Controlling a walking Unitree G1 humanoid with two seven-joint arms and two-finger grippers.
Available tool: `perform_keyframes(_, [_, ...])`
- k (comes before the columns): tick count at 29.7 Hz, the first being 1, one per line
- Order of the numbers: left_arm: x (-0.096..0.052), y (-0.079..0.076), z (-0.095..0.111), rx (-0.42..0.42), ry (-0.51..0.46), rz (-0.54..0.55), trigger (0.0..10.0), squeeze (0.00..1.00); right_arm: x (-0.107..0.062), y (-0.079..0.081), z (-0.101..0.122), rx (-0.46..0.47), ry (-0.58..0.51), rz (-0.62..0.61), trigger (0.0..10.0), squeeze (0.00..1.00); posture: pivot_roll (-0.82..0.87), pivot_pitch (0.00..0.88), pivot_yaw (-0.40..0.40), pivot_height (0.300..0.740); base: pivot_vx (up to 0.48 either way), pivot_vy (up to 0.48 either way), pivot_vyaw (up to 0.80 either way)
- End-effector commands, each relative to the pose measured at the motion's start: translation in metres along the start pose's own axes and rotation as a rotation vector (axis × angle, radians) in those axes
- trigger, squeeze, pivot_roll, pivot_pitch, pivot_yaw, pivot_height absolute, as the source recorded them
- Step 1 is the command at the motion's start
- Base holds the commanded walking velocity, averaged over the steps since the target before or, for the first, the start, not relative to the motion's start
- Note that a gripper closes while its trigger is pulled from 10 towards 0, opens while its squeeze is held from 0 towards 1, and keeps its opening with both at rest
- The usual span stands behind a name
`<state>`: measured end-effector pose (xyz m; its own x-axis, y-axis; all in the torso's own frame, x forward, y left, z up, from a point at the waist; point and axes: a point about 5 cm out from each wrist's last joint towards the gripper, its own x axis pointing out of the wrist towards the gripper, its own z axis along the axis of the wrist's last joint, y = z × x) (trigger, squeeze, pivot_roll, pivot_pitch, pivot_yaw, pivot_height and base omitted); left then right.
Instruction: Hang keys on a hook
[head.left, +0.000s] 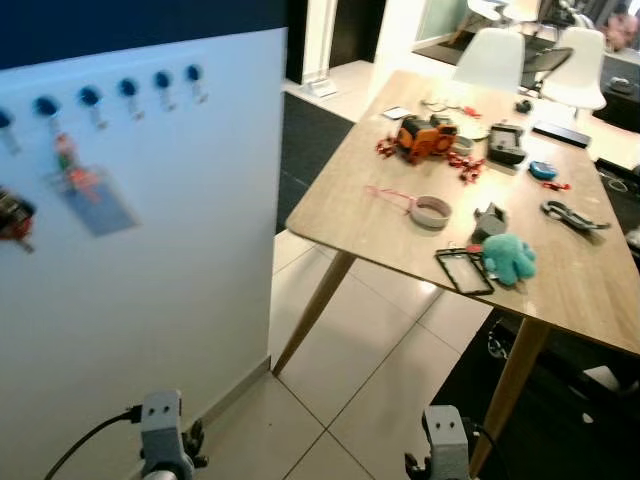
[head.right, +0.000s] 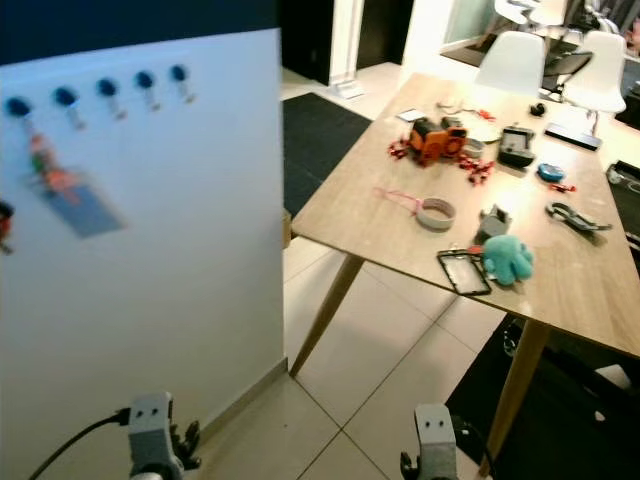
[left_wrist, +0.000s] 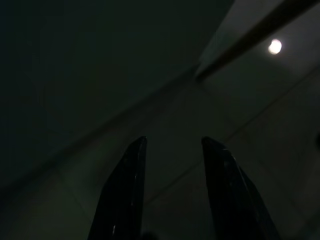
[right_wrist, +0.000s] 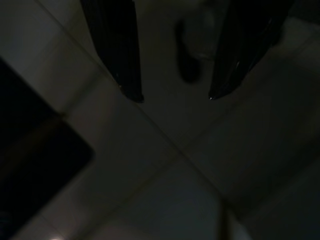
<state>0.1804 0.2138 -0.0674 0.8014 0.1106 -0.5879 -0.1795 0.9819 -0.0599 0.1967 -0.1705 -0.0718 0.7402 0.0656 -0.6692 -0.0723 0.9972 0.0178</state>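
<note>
The robot stands between a tall white board (head.left: 150, 250) and a light brown wooden table (head.left: 400, 240). Both arms hang down low. The left gripper (left_wrist: 172, 145) points at the dim tiled floor (head.left: 340, 370), and its two long black fingers are spread apart with nothing between them. The right gripper (right_wrist: 175, 97) also points at the floor, with its fingers apart and empty.

On the board, at about ten o'clock in the head view, there is a row of small blue round hooks (head.left: 128, 88). One hook near nine o'clock already holds something blurry with a red bit and a pale blue tag (head.left: 88, 195). Most of the other hooks look free.

The table sits at about two o'clock. Many small things lie on it: an orange and black toy (head.left: 425, 136), a grey round ring with a pink cord (head.left: 430, 211), a fluffy teal soft toy (head.left: 508, 257) and a black and silver bunch that may be keys (head.left: 572, 215) near three o'clock. I cannot tell for sure which thing is the keys.

I think the job is just starting: the keys are not picked up yet. Next, the robot likely needs to turn to the table, reach out, and close one gripper on the keys.
</note>
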Motion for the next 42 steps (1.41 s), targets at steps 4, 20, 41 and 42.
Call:
perform_keyframes(4, [0.0028,-0.0063,0.0046,-0.004,-0.019,-0.018,10.0,0.0,-0.0021,-0.0058,-0.0043,-0.013,0.018,-0.008,10.0,0.0,0.05,0.06,-0.03,0.74,0.0,0.0,-0.8])
perform_keyframes(20, [0.004,-0.0118,0.007,0.032,-0.027,-0.071,10.0,0.0,-0.0012,-0.0048,-0.003,-0.021,0.021,-0.003,10.0,0.0,0.05,0.055,-0.029,0.74,0.0,0.0,-0.8])
perform_keyframes(41, [0.0046,-0.0133,0.0091,0.02,-0.045,-0.053,10.0,0.0,0.0,-0.0043,0.0004,-0.016,0.01,0.005,10.0,0.0,0.05,0.054,-0.033,0.74,0.0,0.0,-0.8])
perform_keyframes(42, [0.0046,-0.0133,0.0091,0.02,-0.045,-0.053,10.0,0.0,0.0,-0.0043,0.0004,-0.016,0.01,0.005,10.0,0.0,0.05,0.054,-0.033,0.74,0.0,0.0,-0.8])
